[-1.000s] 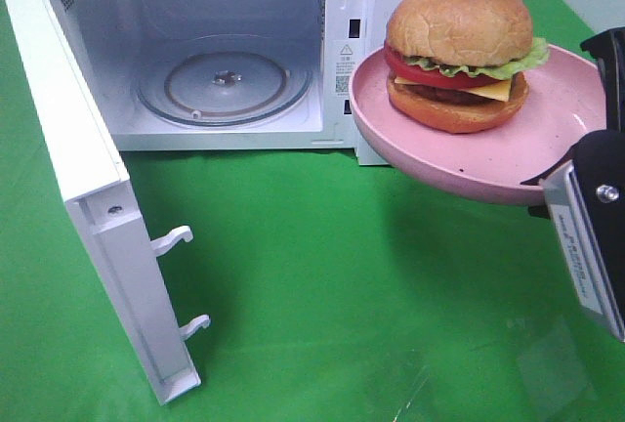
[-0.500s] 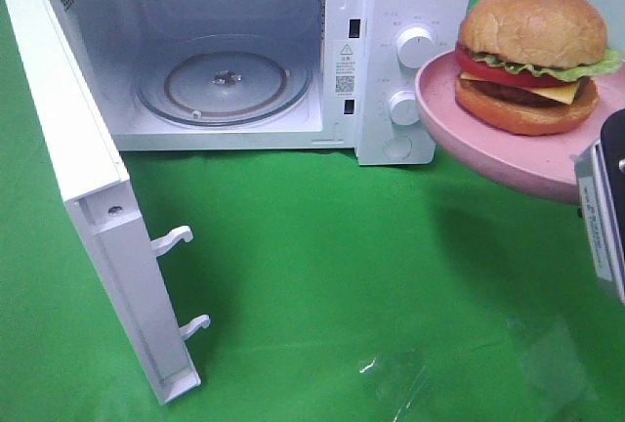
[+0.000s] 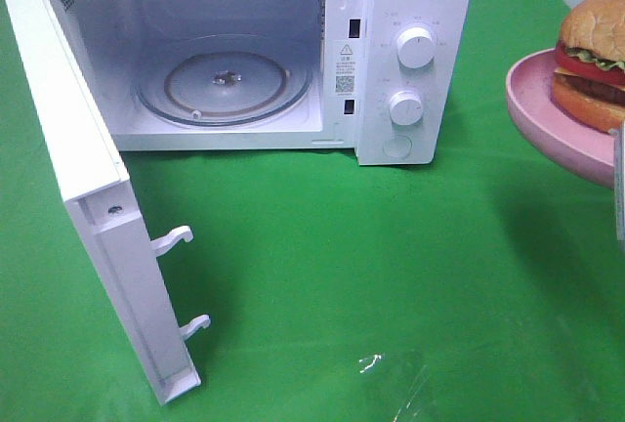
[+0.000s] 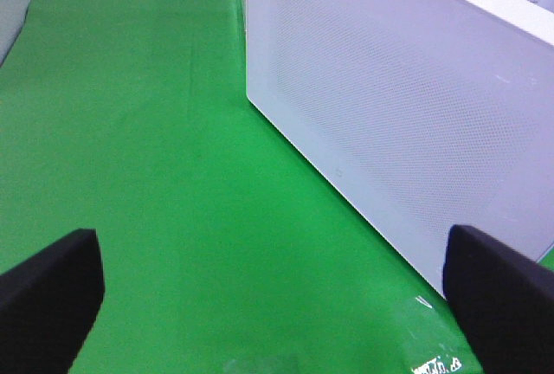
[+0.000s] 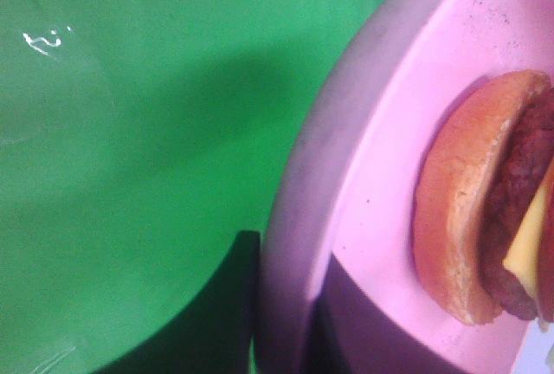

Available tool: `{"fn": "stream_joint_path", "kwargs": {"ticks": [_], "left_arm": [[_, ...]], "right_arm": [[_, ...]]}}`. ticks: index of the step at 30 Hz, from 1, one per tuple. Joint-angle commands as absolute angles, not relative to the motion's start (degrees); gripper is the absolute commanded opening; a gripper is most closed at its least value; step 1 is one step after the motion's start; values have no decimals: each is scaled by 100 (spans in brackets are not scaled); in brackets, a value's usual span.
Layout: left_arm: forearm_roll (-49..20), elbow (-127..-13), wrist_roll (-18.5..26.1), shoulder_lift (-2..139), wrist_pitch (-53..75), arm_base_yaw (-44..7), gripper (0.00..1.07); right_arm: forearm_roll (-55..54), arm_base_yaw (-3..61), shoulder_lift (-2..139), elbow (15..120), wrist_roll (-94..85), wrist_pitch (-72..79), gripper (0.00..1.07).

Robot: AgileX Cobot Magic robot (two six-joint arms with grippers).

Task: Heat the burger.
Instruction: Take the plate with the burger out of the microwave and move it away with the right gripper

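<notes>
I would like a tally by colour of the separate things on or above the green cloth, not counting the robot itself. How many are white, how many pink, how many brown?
White: 1, the microwave
Pink: 1, the plate
Golden-brown: 1, the burger on that plate
Total: 3
</notes>
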State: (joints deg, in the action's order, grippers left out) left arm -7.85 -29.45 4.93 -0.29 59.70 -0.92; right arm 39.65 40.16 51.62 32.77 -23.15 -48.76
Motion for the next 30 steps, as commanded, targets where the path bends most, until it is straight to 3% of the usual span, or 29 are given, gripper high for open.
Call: {"fn": "stream_joint_path", "kwargs": {"ticks": [1, 30], "left_arm": [[-773, -2922, 470, -109, 5930, -86, 100], [-773, -2922, 470, -109, 5930, -86, 100]], "right_arm": [[4532, 3994, 5076, 3346, -1868, -4985, 0], [4939, 3994, 5180, 3352, 315, -6142, 0]]}}
